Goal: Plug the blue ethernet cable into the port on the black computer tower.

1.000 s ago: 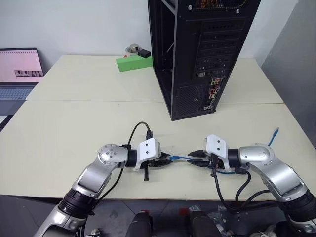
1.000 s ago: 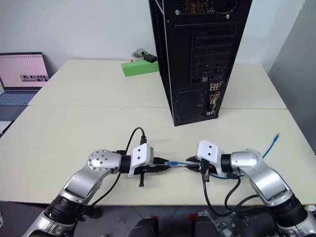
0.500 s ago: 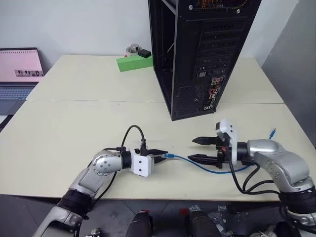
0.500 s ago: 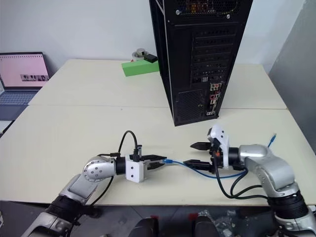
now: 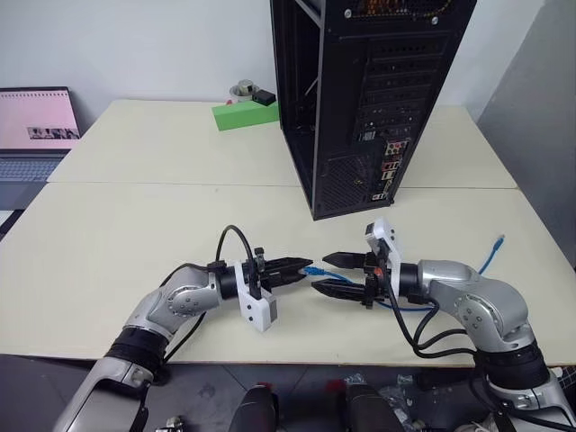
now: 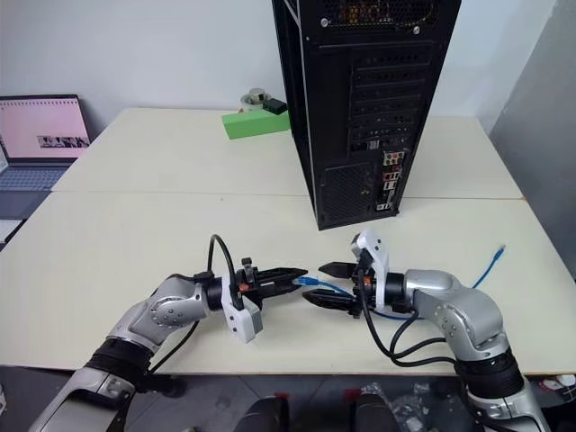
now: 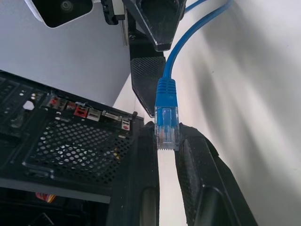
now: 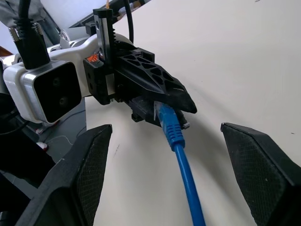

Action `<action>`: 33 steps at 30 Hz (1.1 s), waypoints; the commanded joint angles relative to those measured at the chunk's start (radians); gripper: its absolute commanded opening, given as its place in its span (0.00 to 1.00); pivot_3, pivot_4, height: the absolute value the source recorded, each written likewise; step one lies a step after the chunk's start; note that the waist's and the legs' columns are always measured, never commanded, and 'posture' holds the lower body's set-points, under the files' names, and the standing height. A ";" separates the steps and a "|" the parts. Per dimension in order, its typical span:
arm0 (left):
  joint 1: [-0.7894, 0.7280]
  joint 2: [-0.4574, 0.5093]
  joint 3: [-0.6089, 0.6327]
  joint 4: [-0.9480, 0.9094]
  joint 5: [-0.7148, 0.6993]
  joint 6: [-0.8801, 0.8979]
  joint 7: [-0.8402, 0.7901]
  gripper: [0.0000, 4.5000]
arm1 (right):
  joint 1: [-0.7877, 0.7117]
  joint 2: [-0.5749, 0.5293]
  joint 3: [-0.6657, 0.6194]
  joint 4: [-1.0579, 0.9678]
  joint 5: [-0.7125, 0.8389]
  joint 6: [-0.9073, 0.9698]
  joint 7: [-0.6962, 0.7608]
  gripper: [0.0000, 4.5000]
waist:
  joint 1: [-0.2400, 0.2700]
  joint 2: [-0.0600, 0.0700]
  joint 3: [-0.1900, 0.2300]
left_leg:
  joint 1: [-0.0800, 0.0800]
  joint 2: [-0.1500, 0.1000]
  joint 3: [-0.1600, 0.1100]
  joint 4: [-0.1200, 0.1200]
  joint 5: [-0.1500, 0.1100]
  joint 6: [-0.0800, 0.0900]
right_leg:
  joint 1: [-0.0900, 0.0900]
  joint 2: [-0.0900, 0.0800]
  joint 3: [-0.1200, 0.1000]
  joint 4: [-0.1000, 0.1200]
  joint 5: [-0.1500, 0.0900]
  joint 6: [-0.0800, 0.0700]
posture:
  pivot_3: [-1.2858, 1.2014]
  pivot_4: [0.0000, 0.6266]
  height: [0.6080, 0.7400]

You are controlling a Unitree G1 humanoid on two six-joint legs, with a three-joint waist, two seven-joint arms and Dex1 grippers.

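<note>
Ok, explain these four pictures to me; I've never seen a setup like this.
It is a two-armed robot at a pale table. Two pictures come from cameras in its head, looking down over both arms. The other two come from a camera on each wrist, looking along that arm's two black fingers.

The left gripper is shut on the clear plug of the blue cable. The right gripper faces it with its fingers open on either side of the cable, holding nothing. The cable runs on across the table to its other plug.

Behind stands the black tower, its rear panel with the sockets towards the robot. Also there: a green box and a laptop on the left.
</note>
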 commanded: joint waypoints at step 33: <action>0.114 -0.059 -0.027 -0.117 -0.351 0.426 -0.132 0.70 | -0.016 -0.124 -0.039 -0.016 -0.030 -0.077 0.005 0.00 | 0.000 0.000 0.000 | 0.000 0.000 0.000 0.000 0.000 0.000 | 0.000 0.000 0.000 0.000 0.000 0.000 | 0.52 0.24 1.00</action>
